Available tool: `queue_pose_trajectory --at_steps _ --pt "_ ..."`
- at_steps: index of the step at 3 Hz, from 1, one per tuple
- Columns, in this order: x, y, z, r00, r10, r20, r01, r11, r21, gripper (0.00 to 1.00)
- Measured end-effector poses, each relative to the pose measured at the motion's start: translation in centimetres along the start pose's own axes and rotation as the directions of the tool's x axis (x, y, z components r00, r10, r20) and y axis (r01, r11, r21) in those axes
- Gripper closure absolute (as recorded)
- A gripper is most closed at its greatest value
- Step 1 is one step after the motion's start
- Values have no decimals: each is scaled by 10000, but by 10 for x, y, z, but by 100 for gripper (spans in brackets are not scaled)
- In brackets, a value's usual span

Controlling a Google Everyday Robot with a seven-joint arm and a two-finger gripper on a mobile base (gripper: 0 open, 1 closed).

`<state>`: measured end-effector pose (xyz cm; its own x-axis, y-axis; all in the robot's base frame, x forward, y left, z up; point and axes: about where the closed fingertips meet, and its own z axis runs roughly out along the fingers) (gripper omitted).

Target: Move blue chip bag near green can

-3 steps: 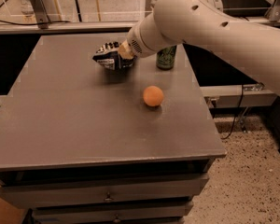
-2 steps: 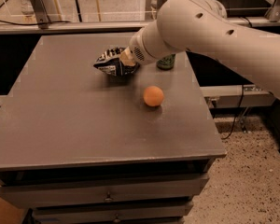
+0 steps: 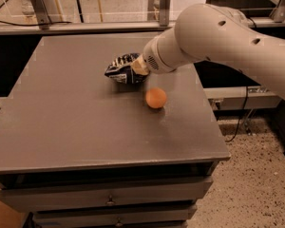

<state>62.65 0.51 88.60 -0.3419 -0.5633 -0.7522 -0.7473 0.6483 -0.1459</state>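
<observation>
Camera view: gripper (image 3: 139, 66) clenched on bag (image 3: 122, 71) at its 3 o'clock edge; probably light, crinkly, soft, so pinch the seam.

The thick white arm (image 3: 228, 37) comes in from the right and slopes down leftward over the far half of the desk (image 3: 61, 127). At its narrow end the hand (image 3: 138, 68) is pinched on the blue chip bag (image 3: 119, 71), low above the surface.
</observation>
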Motion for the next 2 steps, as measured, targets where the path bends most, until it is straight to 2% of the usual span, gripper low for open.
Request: queue_pose_trajectory --at_steps 2 --pt "30 -9 -13 9999 -73 -106 71 9998 -199 100"
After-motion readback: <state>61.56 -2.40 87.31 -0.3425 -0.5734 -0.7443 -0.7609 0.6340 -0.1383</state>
